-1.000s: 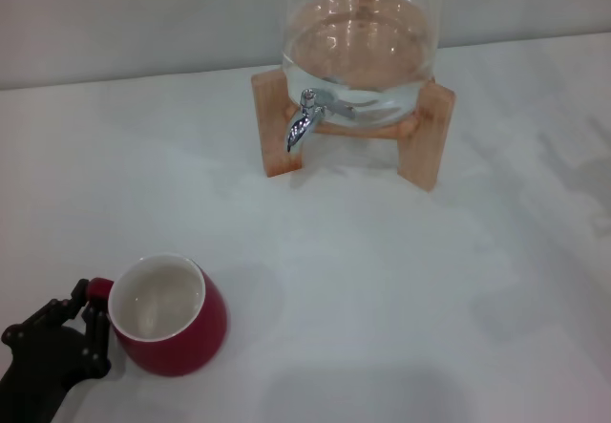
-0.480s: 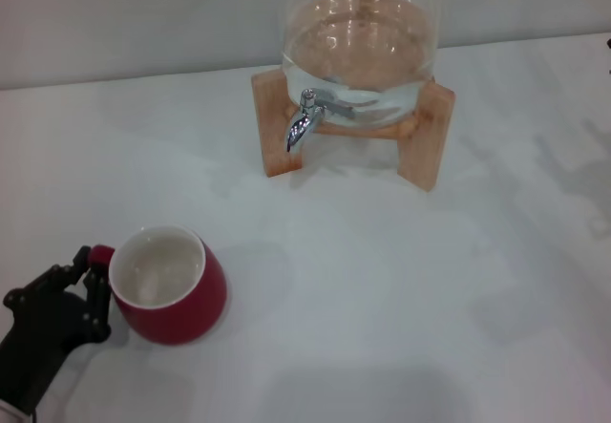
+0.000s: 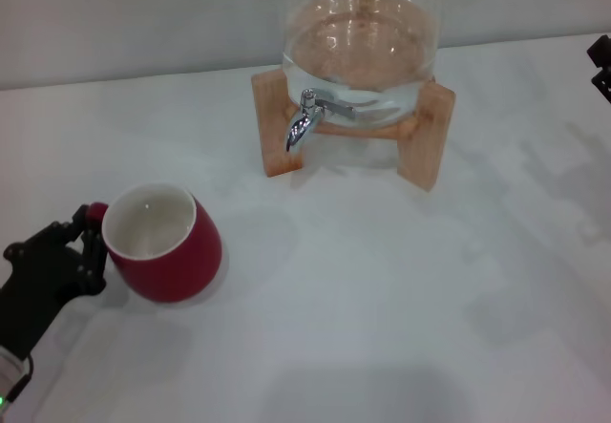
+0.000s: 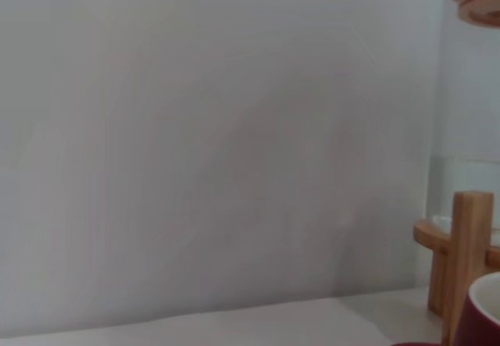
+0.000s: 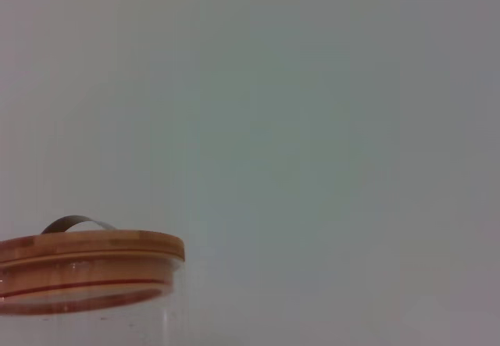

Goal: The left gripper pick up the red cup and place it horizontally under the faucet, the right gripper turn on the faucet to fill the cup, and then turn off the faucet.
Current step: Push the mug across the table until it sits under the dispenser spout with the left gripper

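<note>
The red cup [image 3: 164, 243] is at the left of the head view, lifted and tilted, its white inside showing. My left gripper [image 3: 88, 240] is shut on the cup's small handle from the left. The cup's rim shows at the edge of the left wrist view [image 4: 486, 315]. The faucet [image 3: 305, 119] is a chrome spigot on the front of a clear glass jar [image 3: 363, 46] at the back centre, well to the right of and beyond the cup. My right gripper [image 3: 601, 62] shows only as a black tip at the right edge.
The jar sits on a wooden stand [image 3: 425, 141] on a white table [image 3: 382, 289]. The stand's leg shows in the left wrist view [image 4: 465, 268]. The jar's wooden lid [image 5: 86, 264] shows in the right wrist view. A pale wall rises behind.
My left gripper has lifted the red cup and carried it away from me, toward the jar. A black tip of the right gripper has come into view at the right edge.
</note>
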